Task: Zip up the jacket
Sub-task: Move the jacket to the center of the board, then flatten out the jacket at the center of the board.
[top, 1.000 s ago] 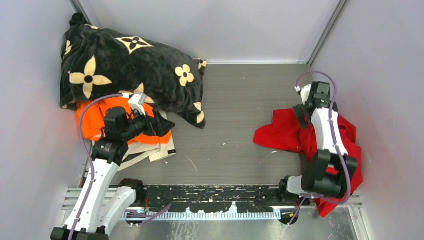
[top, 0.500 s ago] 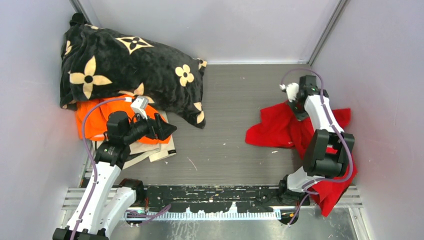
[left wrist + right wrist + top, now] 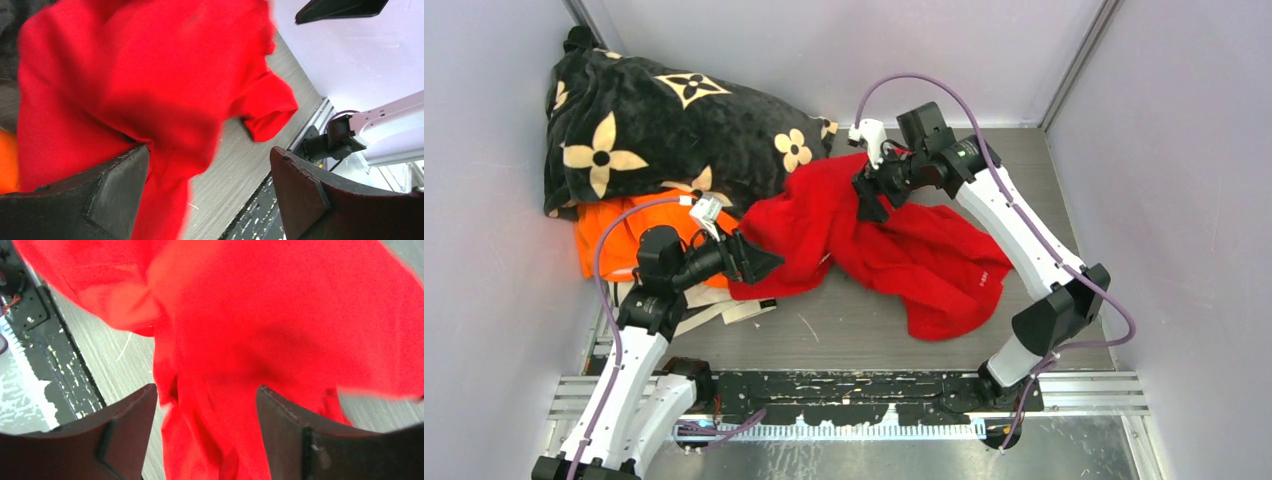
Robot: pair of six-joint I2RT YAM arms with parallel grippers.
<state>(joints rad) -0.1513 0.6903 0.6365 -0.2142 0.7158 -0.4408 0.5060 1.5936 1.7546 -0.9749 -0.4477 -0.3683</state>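
The bright red thin fabric jacket is seen crumpled and stretched between both grippers. One end is bunched against and between the widely spread fingers of the left gripper. Its upper fold lies directly beneath the right gripper, whose jaws are held parted.

1. Jacket, centre of the frame: bright red, with a tiny white mark at its lower right.
2. Blanket, upper left: black with cream flower shapes.
3. Garment, left: orange.
4. Table: grey, finely lined.
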